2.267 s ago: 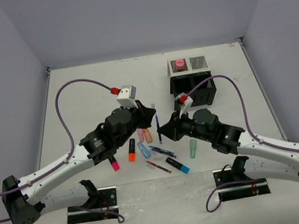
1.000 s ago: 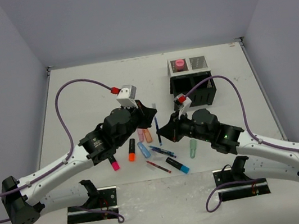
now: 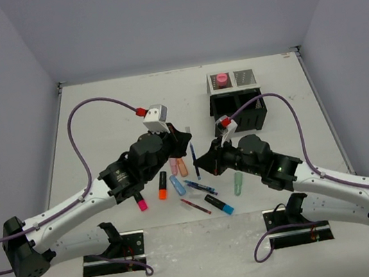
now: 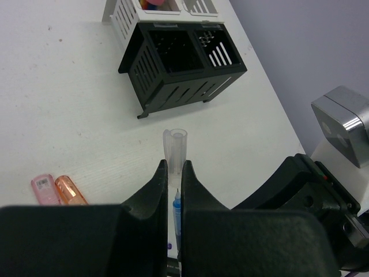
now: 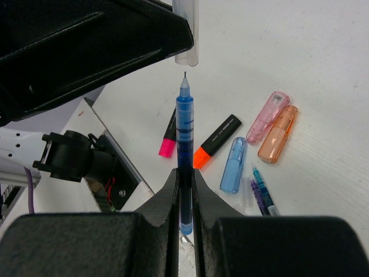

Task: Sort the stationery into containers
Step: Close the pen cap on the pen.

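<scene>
Holds a thin blue pen [image 5: 184, 133] in the right gripper [image 5: 184, 174], fingers drawn narrow and pressed on both sides of the barrel, low on its length. Most of the pen sticks out past the fingertips, bare tip forward.

Holds a clear cap [image 4: 174, 151] in the left gripper [image 4: 174, 168], fingers just as narrow, pinching the cap's near end while the rest juts beyond the tips.

Pen tip aimed straight at the cap's end, just short of it, with a thin gap between them in the right wrist view. Not touching. Both grippers close together above the middle of the table [image 3: 98, 124].

On the table beneath them, loose and apart from any finger:
- pink highlighter [image 3: 141, 203]
- orange highlighter [image 3: 162, 185]
- blue highlighter [image 3: 177, 184]
- peach highlighter [image 3: 183, 167]
- mint highlighter [image 3: 238, 183]
- red pen [image 3: 195, 206]

Farther back on the right, well apart from both grippers: the black mesh organizer [image 3: 258, 107], with a pink glue stick [image 3: 220, 79] standing in its far left, pale compartment.
</scene>
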